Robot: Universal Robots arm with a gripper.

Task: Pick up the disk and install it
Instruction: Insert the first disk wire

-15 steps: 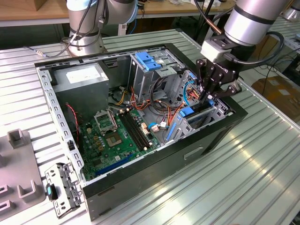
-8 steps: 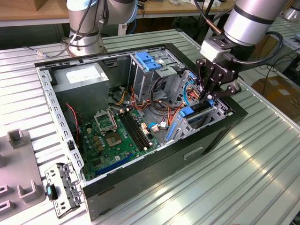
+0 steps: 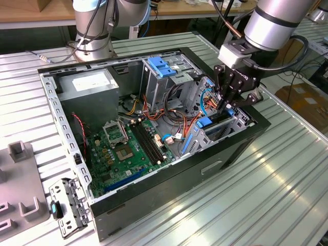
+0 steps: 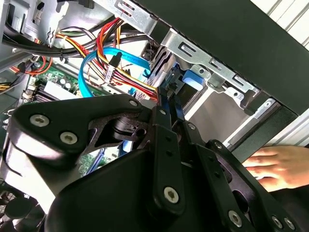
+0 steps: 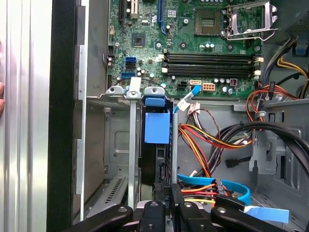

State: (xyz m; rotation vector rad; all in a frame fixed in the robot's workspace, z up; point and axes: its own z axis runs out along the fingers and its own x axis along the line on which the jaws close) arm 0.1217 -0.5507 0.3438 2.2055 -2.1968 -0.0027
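The disk (image 5: 157, 145) stands in the drive cage (image 5: 130, 145); motherboard (image 5: 193, 38) beyond it.

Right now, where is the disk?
The disk stands on edge in the drive cage at the case's corner on the exterior view's right, directly under the gripper, beside the orange and blue cables.

The black gripper (image 4: 166, 104) reaches into the open computer case (image 4: 231, 34), its fingers drawn close on the thin dark edge of the disk (image 4: 163, 99), beside a blue rail tab (image 4: 193, 79) in the metal drive cage (image 4: 212, 79). Blue and coloured cables (image 4: 108, 63) loop over the green motherboard (image 4: 55, 82). A person's hand (image 4: 280, 166) rests outside the case wall.
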